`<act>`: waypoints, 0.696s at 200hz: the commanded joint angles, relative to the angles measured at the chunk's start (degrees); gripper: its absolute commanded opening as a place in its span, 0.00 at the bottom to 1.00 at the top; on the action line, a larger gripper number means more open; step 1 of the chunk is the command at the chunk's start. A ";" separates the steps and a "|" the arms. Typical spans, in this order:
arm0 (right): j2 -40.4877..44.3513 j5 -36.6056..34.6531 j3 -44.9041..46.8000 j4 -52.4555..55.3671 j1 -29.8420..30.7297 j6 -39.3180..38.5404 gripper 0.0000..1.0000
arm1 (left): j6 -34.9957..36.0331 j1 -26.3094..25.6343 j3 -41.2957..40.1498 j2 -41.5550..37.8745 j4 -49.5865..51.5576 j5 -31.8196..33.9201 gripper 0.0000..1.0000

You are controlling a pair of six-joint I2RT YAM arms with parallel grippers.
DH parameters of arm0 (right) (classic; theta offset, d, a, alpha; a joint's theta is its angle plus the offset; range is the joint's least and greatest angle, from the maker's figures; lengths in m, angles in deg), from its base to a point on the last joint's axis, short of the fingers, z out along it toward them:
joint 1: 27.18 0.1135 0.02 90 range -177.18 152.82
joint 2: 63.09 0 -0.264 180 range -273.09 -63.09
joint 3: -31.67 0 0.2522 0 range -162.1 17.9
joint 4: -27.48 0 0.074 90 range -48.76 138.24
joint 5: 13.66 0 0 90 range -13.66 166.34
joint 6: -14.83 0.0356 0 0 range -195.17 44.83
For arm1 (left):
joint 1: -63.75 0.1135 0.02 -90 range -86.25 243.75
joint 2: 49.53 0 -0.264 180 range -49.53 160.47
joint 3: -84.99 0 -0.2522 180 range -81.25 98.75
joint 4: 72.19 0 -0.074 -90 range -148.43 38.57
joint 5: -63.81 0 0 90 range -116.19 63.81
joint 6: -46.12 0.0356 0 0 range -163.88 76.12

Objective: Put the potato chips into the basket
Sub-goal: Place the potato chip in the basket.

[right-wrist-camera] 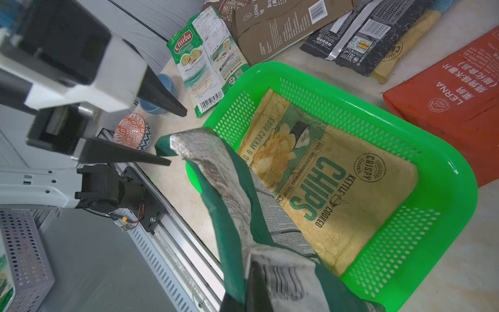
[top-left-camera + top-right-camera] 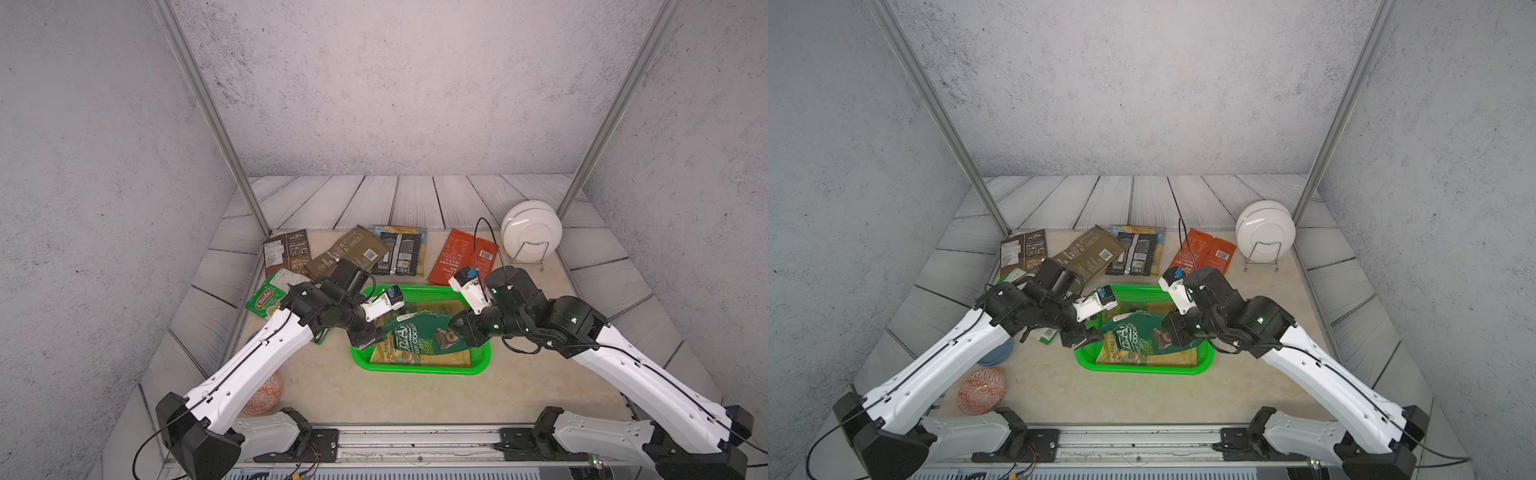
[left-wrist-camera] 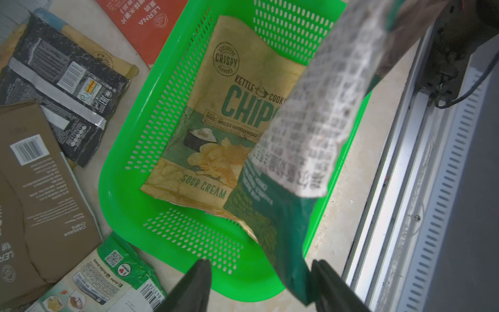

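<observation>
Right end effector (image 2: 457, 329) clamps one end of the dark green bag (image 2: 417, 336), which sags below it over the basket (image 2: 415, 370), probably for a drop onto the cream bag (image 3: 216, 108). Left end effector (image 1: 178, 137) is wide and empty, with the bag's free end just beside it.

I work in a robot test booth dressed as a kitchen, not a real home. Grey textured panels (image 2: 395, 83) stand in for walls, joined by bare aluminium posts (image 2: 215, 120), and plank-patterned boards (image 2: 415, 199) ring the far side. My left arm (image 2: 257, 353) and right arm (image 2: 648, 374) sit on a metal rail (image 2: 415, 436) along the near edge of a beige tabletop (image 2: 395, 399). The props are domestic: white plates (image 2: 530, 228) in a wire rack (image 2: 525, 253) far right, a patterned bowl (image 2: 982, 390) near left, potato chip bags (image 2: 345, 251), a green basket (image 2: 419, 370).
</observation>
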 commanded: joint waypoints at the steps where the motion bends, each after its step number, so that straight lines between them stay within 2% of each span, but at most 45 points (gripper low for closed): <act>1: 1.50 0.45 -0.23 -2.29 -0.01 -0.53 0.00 | 0.67 0.25 1.40 -1.33 1.06 -3.68 0.69; 28: 1.60 0.90 -0.21 -2.52 -0.02 -0.32 0.00 | 0.22 0.25 1.66 -0.77 -0.21 -3.17 0.60; 62: 1.59 1.94 -0.40 -3.16 -0.02 -0.31 0.00 | -0.14 0.25 2.43 1.18 -0.56 -4.04 0.62; 74: 1.55 2.02 -0.50 -3.17 -0.02 -0.30 0.00 | -0.53 0.25 2.53 1.54 -1.40 -3.49 0.60; 83: 1.59 2.21 -0.50 -3.29 -0.09 -0.32 0.00 | -1.06 0.21 2.43 1.63 -2.35 -2.60 0.53; 105: 1.59 2.29 -0.34 -3.46 -0.08 -0.52 0.00 | -1.67 0.24 2.42 1.81 -3.49 -1.27 0.27; 117: 1.58 1.92 -0.45 -3.27 -0.09 -0.56 0.00 | -1.71 0.21 2.42 1.91 -3.52 -0.36 0.22; 139: 1.85 0.94 -0.40 -2.94 -0.06 -0.94 0.00 | -0.77 0.25 2.45 1.67 -2.50 1.25 0.06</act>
